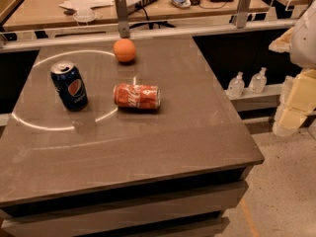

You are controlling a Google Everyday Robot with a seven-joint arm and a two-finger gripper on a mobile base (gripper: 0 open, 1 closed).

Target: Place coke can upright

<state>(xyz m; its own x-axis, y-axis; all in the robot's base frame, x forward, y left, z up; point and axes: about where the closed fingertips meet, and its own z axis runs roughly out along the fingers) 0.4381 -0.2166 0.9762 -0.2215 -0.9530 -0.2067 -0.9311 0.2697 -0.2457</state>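
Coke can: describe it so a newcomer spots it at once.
On the brown table, left of the gripper at the view's right edge, look near the middle. The coke can lies right of the blue Pepsi can and in front of the orange ball. It alone is red and on its side; the Pepsi can stands upright.

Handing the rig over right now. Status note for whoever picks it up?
The end effector is at the right edge of view, beside the table, well away from the cans.
The coke can lies on its side mid-table, right of the upright Pepsi can, nearer the camera than the orange ball.
Done: nothing yet.
Left: reach in, grasp the coke can, set it upright.
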